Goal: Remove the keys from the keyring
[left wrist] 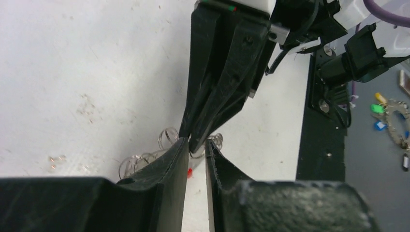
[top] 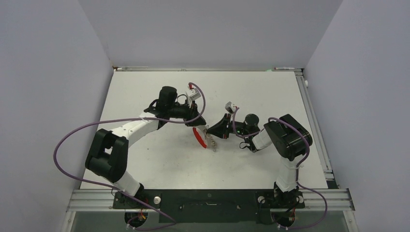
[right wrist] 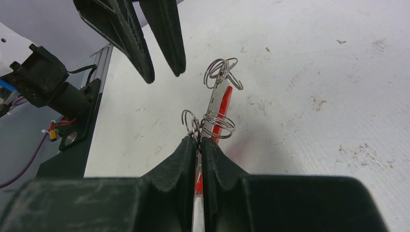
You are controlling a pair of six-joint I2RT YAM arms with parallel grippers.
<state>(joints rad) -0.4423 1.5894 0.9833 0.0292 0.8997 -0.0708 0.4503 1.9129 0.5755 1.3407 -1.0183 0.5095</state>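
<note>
The keyring is a cluster of thin wire rings (right wrist: 218, 123) with a red curved strap (right wrist: 224, 102), held up off the white table (top: 251, 96). A flat silver key (right wrist: 215, 99) hangs among the rings, in front of the strap. My right gripper (right wrist: 199, 141) is shut on one ring wire at its fingertips. My left gripper (right wrist: 164, 75) is open with a narrow gap and hangs just left of the rings, holding nothing. In the left wrist view my left gripper (left wrist: 196, 147) faces the right gripper's tip (left wrist: 194, 139), with rings (left wrist: 167, 137) behind. In the top view the strap (top: 198, 137) hangs between both grippers.
Purple cables (top: 72, 135) loop beside the left arm. The black base rail (top: 208, 199) runs along the near table edge. Grey walls close in the back and both sides. A bunch of coloured tags (left wrist: 391, 116) lies beyond the table edge in the left wrist view.
</note>
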